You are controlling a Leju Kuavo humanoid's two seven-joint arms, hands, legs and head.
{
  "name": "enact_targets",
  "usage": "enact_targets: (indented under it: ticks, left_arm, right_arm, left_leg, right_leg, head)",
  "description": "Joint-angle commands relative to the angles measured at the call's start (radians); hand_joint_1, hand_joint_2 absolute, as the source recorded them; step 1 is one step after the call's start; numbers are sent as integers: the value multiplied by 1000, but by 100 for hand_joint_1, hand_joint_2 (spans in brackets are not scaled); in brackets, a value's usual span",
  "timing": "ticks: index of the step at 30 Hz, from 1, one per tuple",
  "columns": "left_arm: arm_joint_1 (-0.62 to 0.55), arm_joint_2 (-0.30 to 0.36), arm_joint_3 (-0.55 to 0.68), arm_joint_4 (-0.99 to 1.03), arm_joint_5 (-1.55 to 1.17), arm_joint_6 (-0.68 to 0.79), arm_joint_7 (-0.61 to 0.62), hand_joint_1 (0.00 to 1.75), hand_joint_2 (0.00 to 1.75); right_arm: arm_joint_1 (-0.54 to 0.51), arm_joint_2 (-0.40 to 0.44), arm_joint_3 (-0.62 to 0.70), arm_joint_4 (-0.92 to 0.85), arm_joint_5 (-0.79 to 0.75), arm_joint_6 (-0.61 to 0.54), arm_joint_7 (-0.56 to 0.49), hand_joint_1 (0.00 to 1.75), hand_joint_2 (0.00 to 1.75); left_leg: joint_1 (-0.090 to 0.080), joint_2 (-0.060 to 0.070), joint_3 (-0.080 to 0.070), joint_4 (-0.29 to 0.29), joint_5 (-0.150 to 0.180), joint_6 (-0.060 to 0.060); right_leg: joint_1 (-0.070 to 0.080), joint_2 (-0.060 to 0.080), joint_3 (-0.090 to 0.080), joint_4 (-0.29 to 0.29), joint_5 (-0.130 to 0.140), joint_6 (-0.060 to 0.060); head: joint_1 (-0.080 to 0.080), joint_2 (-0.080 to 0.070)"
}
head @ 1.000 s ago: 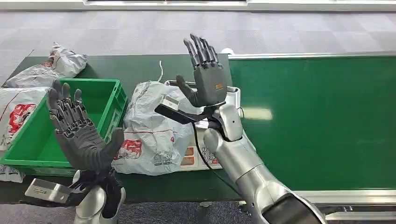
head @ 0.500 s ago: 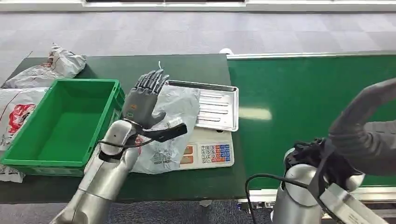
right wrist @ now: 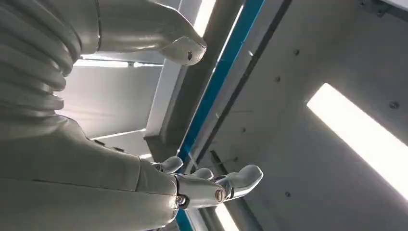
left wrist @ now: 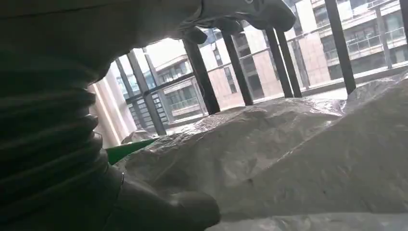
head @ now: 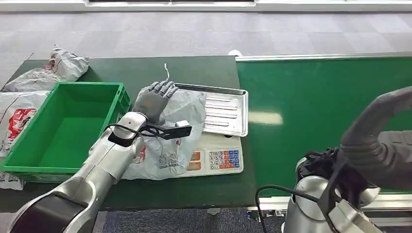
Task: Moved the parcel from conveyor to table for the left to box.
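The parcel (head: 177, 128), a crumpled grey plastic bag with red print, lies on the dark green table between the green box (head: 87, 86) and the scale. My left hand (head: 154, 98) reaches over it from the near side and rests on its far top, fingers stretched out. In the left wrist view the bag (left wrist: 298, 154) sits between the thumb (left wrist: 168, 211) and the fingers (left wrist: 240, 19), which stand apart around it. My right arm (head: 335, 194) is at the lower right, off the table. My right hand (right wrist: 110, 183) points up at the ceiling with fingers loosely bent, holding nothing.
A scale (head: 216, 158) with a keypad carries a metal tray (head: 226, 114) just right of the parcel. The green conveyor belt (head: 330, 107) runs along the right. Two more bags (head: 53, 70) (head: 17, 116) lie left of the box.
A second ago both hands were raised before the camera. The left hand has come down onto the parcel and slid forward over it. The right arm has swung out to the lower right.
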State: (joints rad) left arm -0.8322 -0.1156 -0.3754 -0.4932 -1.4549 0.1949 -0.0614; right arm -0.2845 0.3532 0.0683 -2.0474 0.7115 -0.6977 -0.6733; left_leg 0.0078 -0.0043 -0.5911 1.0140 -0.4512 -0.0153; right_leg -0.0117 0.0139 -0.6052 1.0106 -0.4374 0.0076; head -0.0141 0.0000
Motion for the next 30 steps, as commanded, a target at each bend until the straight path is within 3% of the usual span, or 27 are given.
enact_targets:
  ticks: [1,5,7,9,10,11,12,23,30]
  left_arm:
    - [-63,17,-60,113,-5,-7,1,0,175]
    - [-69,28,-72,158,-22,-70,8,0,175]
    - [-78,39,-80,198,-36,-161,12,0,175]
    - [-106,53,-105,241,-68,-268,4,0,175]
    - [-135,61,-112,242,-76,-291,-13,21,175]
    - [-154,65,-126,241,-93,-304,-25,91,175]
    - [-162,65,-128,240,-94,-313,-36,171,175]
    - [-162,70,-138,219,-96,-209,-150,175,175]
    - [-147,72,-132,205,-95,-123,-143,175,175]
  right_arm:
    - [31,-4,20,-1,-2,0,4,0,175]
    - [28,-4,79,-4,74,0,86,0,175]
    - [41,-4,32,71,-26,0,-25,0,175]
    - [56,-4,20,114,-17,0,-25,0,175]
    - [58,-4,12,113,-19,0,-25,0,175]
    - [63,-4,4,110,-21,0,-25,0,175]
    - [65,-4,4,110,-26,0,-25,0,175]
    - [80,-4,-18,96,-35,0,-25,0,175]
    - [86,-4,-27,90,-37,0,-25,0,175]
  left_leg:
    - [0,0,0,0,0,0]
    - [0,1,2,-2,0,0]
    - [0,1,1,-2,0,0]
    - [1,2,3,-3,1,0]
    - [2,1,3,-2,0,0]
    - [2,2,4,-4,1,0]
    - [2,1,3,-2,0,0]
    - [2,0,3,-3,2,-1]
    - [2,0,2,-2,1,-2]
  right_leg:
    - [1,-1,1,-1,0,0]
    - [1,-1,1,-2,0,-1]
    - [1,0,1,-2,1,-1]
    - [1,0,3,-4,1,-1]
    - [2,0,3,-3,1,-1]
    - [2,0,4,-4,1,-1]
    - [2,0,4,-3,1,-1]
    - [2,-2,3,-3,2,-2]
    - [2,-1,2,-2,1,-2]
  head:
    - [0,0]
    - [0,0]
    - [0,0]
    - [0,0]
    - [-1,0]
    - [0,0]
    - [0,0]
    - [0,0]
    - [0,0]
